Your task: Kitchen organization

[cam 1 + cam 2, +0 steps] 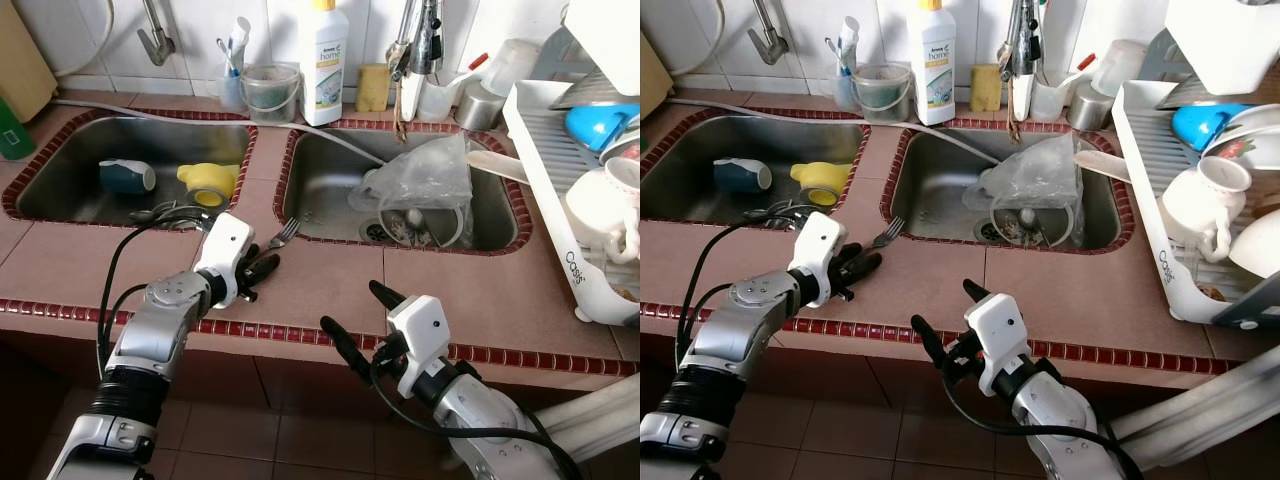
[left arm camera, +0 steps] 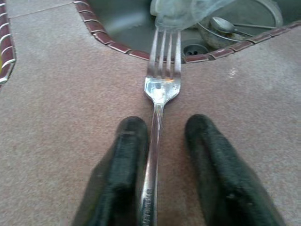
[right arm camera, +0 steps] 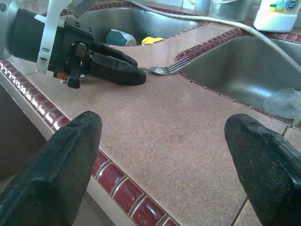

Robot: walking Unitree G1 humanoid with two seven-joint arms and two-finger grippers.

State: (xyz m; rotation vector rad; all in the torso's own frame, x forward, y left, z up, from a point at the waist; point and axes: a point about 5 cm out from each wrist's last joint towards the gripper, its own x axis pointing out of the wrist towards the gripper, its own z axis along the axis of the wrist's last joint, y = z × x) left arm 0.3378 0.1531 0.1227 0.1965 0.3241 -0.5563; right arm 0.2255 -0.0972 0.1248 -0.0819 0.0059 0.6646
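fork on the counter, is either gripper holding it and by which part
The left gripper has its fingers around the fork handle; whether they clamp it cannot be told. Right gripper holds nothing.
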